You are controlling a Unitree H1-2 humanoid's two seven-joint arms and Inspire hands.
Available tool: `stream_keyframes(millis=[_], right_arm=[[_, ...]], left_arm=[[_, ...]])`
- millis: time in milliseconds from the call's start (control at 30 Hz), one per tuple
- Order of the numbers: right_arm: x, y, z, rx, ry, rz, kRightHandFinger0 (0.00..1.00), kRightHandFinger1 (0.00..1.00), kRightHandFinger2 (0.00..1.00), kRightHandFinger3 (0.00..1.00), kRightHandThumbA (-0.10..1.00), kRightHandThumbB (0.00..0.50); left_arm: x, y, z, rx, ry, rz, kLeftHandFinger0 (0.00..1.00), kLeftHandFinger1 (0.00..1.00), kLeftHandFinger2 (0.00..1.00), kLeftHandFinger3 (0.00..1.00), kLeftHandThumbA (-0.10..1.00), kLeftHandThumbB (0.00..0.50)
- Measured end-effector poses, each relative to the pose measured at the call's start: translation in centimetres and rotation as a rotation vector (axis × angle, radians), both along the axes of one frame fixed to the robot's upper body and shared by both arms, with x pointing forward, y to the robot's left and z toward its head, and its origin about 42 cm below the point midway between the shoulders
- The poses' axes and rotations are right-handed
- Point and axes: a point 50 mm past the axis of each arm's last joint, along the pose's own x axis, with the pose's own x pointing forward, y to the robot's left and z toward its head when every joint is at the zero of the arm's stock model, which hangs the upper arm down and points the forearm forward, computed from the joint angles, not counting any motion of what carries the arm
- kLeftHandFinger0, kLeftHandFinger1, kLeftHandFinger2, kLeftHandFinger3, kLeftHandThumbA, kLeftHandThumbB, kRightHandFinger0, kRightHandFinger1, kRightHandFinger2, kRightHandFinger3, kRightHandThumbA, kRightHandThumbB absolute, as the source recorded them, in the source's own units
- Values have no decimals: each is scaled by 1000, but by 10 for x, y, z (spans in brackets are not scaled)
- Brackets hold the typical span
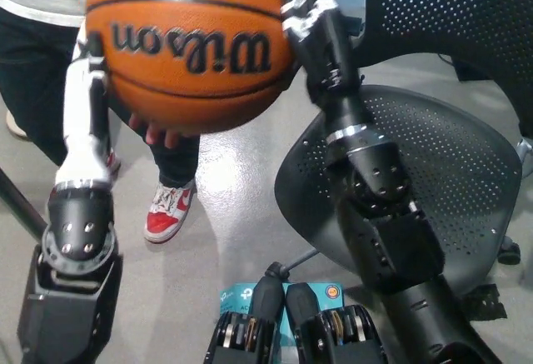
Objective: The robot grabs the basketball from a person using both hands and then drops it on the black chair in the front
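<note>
The orange Wilson basketball (pixel 187 47) is up at the top of the head view, its upper part cut off by the frame. My white left hand (pixel 87 81) lies flat against its left side and my black right hand (pixel 315 22) presses on its right side, so the ball is clamped between them. A person's fingers (pixel 158 137) still touch the underside of the ball. The black mesh chair seat (pixel 433 189) is to the right, below and beside my right forearm.
The person stands at the upper left in dark trousers, with a red and white shoe (pixel 169 210) on the grey floor. The chair's backrest (pixel 450 14) rises at the top right. A teal box (pixel 237 297) lies near the bottom.
</note>
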Motion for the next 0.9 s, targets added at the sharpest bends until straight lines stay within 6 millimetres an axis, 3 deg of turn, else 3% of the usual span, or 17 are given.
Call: stream_keyframes(millis=[33,67,167,233,367,467,567,633,700,900], right_arm=[[0,-2,3,4,-6,-5,1000,1000,1000,1000,1000,264],[0,-5,6,7,-11,-10,1000,1000,1000,1000,1000,231],[2,-19,14,22,-23,-39,1000,1000,1000,1000,1000,232],[3,-26,18,31,-28,-51,1000,1000,1000,1000,1000,250],[6,-48,23,41,-8,-93,1000,1000,1000,1000,1000,266],[9,-61,25,64,4,-124,1000,1000,1000,1000,1000,222],[14,-83,24,86,36,-168,1000,1000,1000,1000,1000,235],[17,-98,23,99,63,-198,1000,1000,1000,1000,1000,205],[19,-112,23,104,81,-224,1000,1000,1000,1000,1000,216],[24,-151,18,120,135,-281,1000,1000,1000,1000,1000,224]], left_arm=[[2,-3,5,7,-4,-5,1000,1000,1000,1000,1000,86],[4,-6,10,14,-10,-9,1000,1000,1000,1000,1000,103],[14,-19,27,39,-24,-29,1000,1000,1000,1000,1000,103],[19,-25,35,55,-30,-35,1000,1000,1000,1000,1000,69],[37,-45,48,98,-23,-66,1000,1000,1000,1000,1000,84],[48,-57,56,120,-17,-82,1000,1000,1000,1000,1000,73],[66,-80,56,139,35,-113,1000,1000,1000,1000,1000,85],[76,-98,57,155,63,-136,1000,1000,1000,1000,1000,97],[84,-115,56,167,91,-160,1000,1000,1000,1000,1000,106],[100,-154,51,203,143,-214,1000,1000,1000,1000,1000,105]])
